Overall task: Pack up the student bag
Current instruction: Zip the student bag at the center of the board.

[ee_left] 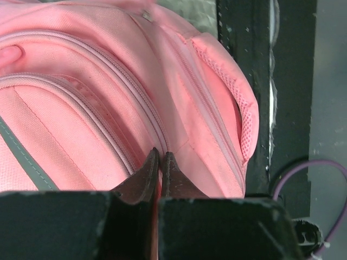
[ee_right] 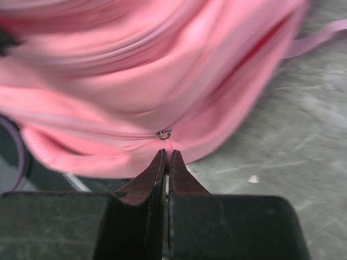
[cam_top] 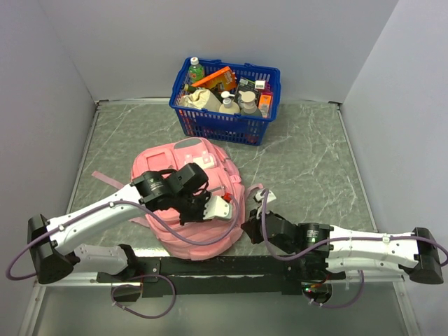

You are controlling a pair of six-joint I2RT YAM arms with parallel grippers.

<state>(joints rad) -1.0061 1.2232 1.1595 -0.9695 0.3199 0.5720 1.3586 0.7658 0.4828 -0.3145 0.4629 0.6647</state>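
Observation:
The student bag (cam_top: 183,224), a soft pink backpack, lies in the middle of the table near the arms. My left gripper (cam_top: 218,207) rests on top of it. In the left wrist view this gripper (ee_left: 160,154) is shut, pinching pink fabric beside a zip seam (ee_left: 142,103). My right gripper (cam_top: 250,228) is at the bag's right edge. In the right wrist view it (ee_right: 168,153) is shut on the pink zip pull hanging just below the small metal zip ring (ee_right: 164,134) of the student bag (ee_right: 135,81).
A blue plastic basket (cam_top: 217,124) with bottles and packets stands at the back centre. A pink strap (cam_top: 105,179) trails left of the bag. A black rail (cam_top: 231,266) runs along the near edge. Grey walls enclose the marbled table (cam_top: 308,161).

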